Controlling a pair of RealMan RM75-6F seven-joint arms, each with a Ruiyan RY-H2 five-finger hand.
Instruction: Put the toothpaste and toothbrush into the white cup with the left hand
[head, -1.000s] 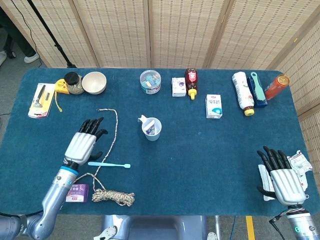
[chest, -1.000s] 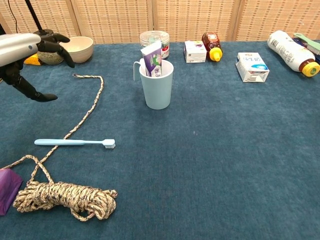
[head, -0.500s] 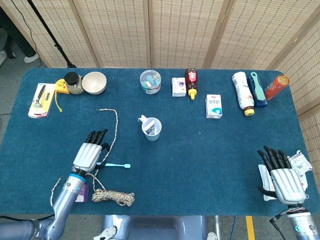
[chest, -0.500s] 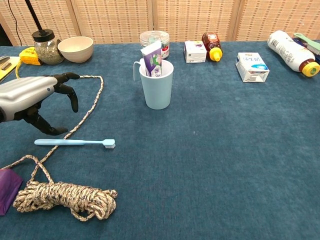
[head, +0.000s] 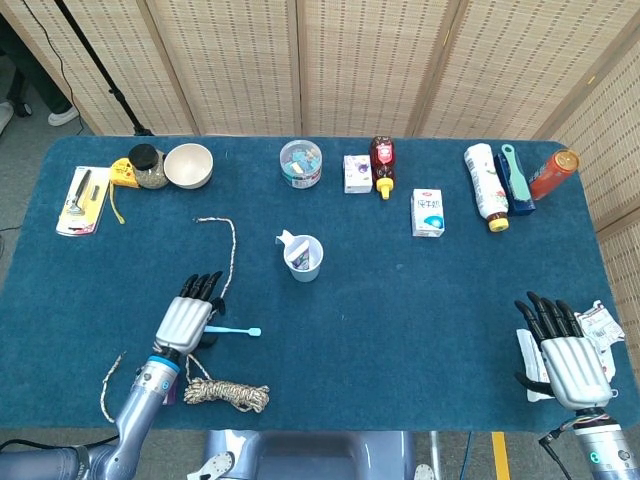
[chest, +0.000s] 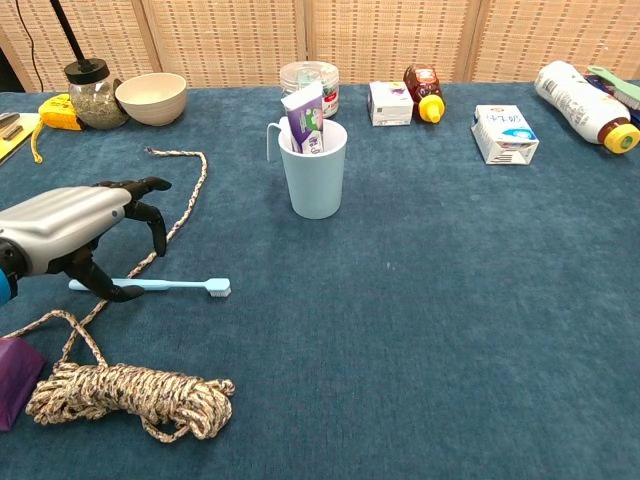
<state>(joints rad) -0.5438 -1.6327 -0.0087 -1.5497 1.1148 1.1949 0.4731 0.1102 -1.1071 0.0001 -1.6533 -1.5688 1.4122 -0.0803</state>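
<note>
Left hand (chest: 75, 225) hovers just over the handle of the toothbrush (chest: 165, 286), fingers curved and apart, thumb tip at the handle, nothing gripped. Beside it a rope (chest: 120, 392) lies coiled. Right hand (head: 560, 352) hovers open-fingered at the table's (chest: 450, 330) near edge. Farther back, the white cup (chest: 313, 175) stands upright with the toothpaste (chest: 305, 118) inside.

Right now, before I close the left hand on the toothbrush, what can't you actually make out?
- Handle end of the toothbrush: covered by the left hand in the head view, so contact is unclear.
- Toothpaste: its lower part is hidden inside the white cup.
- Right hand: outside the chest view.
</note>
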